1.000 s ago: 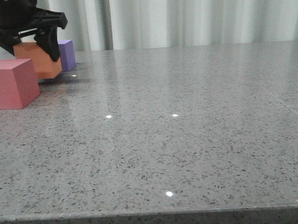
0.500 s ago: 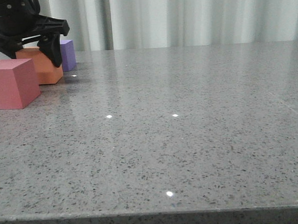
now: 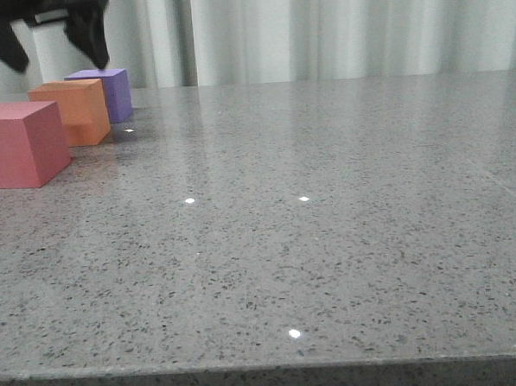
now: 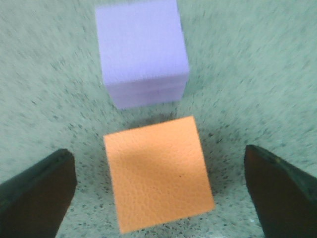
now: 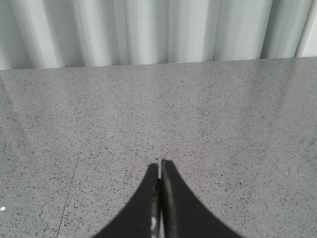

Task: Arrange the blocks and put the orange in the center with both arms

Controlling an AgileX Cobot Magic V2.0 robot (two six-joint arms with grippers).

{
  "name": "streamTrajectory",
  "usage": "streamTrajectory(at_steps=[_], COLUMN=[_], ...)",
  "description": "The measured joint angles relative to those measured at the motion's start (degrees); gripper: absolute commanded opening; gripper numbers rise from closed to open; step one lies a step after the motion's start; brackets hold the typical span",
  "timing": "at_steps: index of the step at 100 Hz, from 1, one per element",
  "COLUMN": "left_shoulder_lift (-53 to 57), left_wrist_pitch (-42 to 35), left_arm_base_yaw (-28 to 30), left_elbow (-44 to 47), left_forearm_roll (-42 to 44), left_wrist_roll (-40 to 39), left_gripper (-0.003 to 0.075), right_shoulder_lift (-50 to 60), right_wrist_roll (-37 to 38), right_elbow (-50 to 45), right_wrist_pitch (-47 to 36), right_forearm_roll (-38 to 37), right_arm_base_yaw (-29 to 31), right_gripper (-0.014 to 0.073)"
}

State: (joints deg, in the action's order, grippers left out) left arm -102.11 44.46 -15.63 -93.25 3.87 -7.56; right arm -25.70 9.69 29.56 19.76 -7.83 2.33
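Observation:
Three blocks stand in a row at the table's far left: the pinkish-red block (image 3: 17, 142) nearest, the orange (image 3: 72, 110) in the middle, the purple block (image 3: 105, 91) behind it. My left gripper (image 3: 53, 48) hangs open above the orange, clear of it, with its two black fingers and the lower part of its body showing in the front view. In the left wrist view the orange (image 4: 157, 172) lies between the wide-spread fingers (image 4: 37, 191) without touching them, and the purple block (image 4: 142, 51) sits just beyond. My right gripper (image 5: 159, 166) is shut on nothing above bare table.
The grey speckled table (image 3: 312, 225) stretches from the blocks to its front edge. White curtains (image 3: 336, 25) hang behind the far edge. The blocks sit close together with small gaps between them.
My left gripper set the orange down between the red and purple blocks, opened, and rose above it. The orange now rests on the table.

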Motion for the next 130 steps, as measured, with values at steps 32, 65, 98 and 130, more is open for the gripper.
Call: streamTrajectory(at_steps=[32, 65, 98, 130], left_shoulder_lift=[15.15, 36.76, 57.63, 70.12], left_wrist_pitch=[-5.03, -15.94, -21.98, -22.09], left_arm_base_yaw=[0.0, 0.0, 0.0, 0.0], left_elbow=[8.24, 29.08, 47.4, 55.58], left_forearm_roll=[0.11, 0.11, 0.21, 0.21], left_wrist_roll=[0.0, 0.0, 0.0, 0.0], left_gripper=[0.065, 0.0648, 0.0446, -0.002], right_shoulder_lift=[0.0, 0.0, 0.0, 0.0], right_wrist_roll=[0.0, 0.0, 0.0, 0.0], right_elbow=[0.0, 0.0, 0.0, 0.0], right_wrist_pitch=[0.0, 0.0, 0.0, 0.0], right_forearm_roll=[0.0, 0.0, 0.0, 0.0], right_arm_base_yaw=[0.0, 0.0, 0.0, 0.0], right_gripper=[-0.0067, -0.0067, -0.0067, -0.0067])
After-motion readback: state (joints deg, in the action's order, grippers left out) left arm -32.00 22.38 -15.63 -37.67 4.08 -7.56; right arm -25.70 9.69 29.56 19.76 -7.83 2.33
